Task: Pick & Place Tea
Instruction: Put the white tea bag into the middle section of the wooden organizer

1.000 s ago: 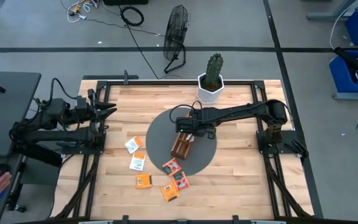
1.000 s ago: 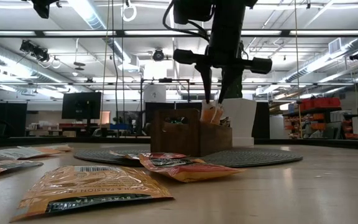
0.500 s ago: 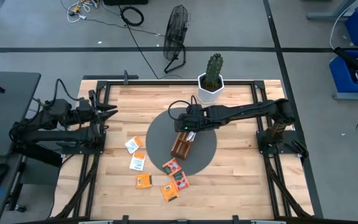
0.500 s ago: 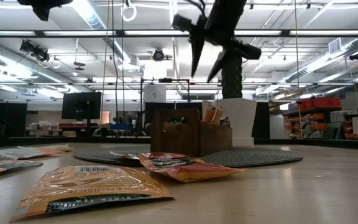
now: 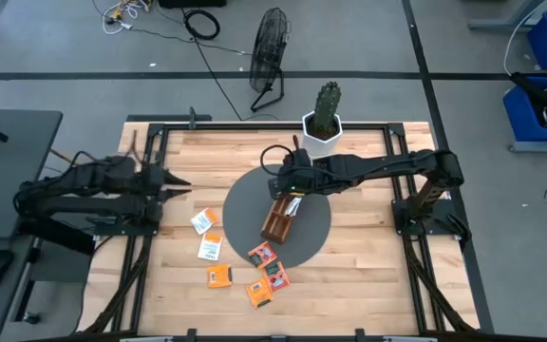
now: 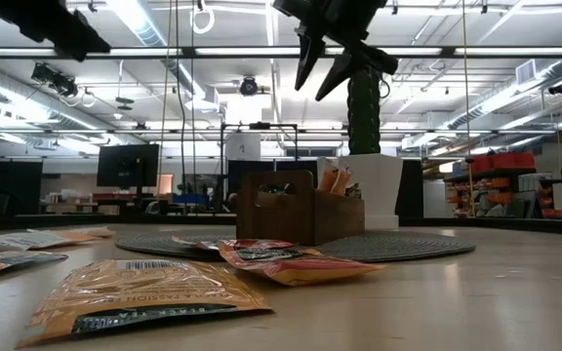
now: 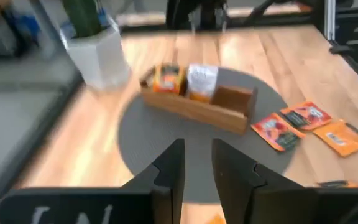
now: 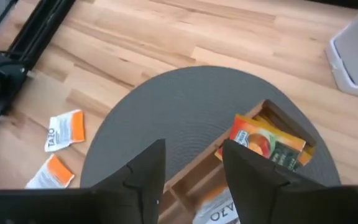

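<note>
The tea is several small flat sachets. Some lie flat on the wood near the table's front: a white-and-orange sachet (image 5: 202,221), an orange sachet (image 5: 220,275) and a red-printed sachet (image 5: 262,255). The brown wooden tray (image 5: 275,226) stands on a round grey mat (image 5: 245,214); an orange sachet (image 8: 266,143) and a white sachet (image 8: 213,208) stand in its compartments, their tops sticking out (image 6: 332,181). My right gripper (image 8: 191,168) hangs open high above the tray's far end (image 6: 325,63), empty. My left gripper (image 7: 197,168) is at the table's left edge (image 5: 177,182), its fingers a narrow gap apart, empty.
A cactus in a white pot (image 5: 321,128) stands at the far edge, just behind the mat and close to my right arm. Black frame rails (image 5: 150,161) run along the table's sides. Bare wood lies to the mat's right (image 5: 368,247).
My right gripper has opened and risen from just above the tray, rolling about its own line; the sachets stay in the tray. My left gripper has tipped downward and come a little toward the table's middle. A person's hand at the near left has gone from view.
</note>
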Motion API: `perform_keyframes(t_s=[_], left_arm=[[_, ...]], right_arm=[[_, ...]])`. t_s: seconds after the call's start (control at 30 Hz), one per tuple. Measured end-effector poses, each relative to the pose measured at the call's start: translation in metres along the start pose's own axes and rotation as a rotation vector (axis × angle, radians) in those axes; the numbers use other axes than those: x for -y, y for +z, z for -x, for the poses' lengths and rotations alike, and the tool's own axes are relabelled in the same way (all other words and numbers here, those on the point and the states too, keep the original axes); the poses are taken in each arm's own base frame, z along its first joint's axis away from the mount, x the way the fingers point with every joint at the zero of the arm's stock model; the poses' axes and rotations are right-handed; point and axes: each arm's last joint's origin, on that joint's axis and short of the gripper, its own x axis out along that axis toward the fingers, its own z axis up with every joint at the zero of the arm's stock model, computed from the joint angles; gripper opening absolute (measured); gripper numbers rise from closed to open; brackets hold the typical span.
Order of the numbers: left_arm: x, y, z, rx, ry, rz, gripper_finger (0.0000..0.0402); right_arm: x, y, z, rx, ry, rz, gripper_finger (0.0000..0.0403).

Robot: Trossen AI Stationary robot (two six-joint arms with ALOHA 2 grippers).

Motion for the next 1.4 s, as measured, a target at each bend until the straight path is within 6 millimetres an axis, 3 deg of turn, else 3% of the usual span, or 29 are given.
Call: perform_keyframes(t_s=[0.27,0.57,0.73,0.83,1.17,1.4], left_arm=[[0.005,-0.004,-0.051,-0.282,-0.048,0.156,0.0083],[0.01,-0.021,-0.101,-0.583,0.068,0.584,0.0083],[0.009,-0.032,-0.12,-0.695,0.104,0.695,0.0088],[0.005,-0.038,-0.13,-0.758,0.107,0.797,0.011],[-0.019,-0.06,-0.15,-0.888,0.227,0.887,0.0232],[-0.024,-0.075,-0.164,-0.97,0.248,0.865,0.0253]], right_arm=[[0.001,0.0,0.002,-0.007,0.003,0.086,0.0164],[0.002,0.002,0.008,-0.02,0.027,0.212,0.0164],[0.005,0.005,0.016,-0.011,0.039,0.265,0.0164],[0.006,0.007,0.022,0.0,0.051,0.288,0.0164],[0.008,0.009,0.029,0.007,0.06,0.358,0.0164],[0.008,0.009,0.029,0.009,0.059,0.382,0.0164]])
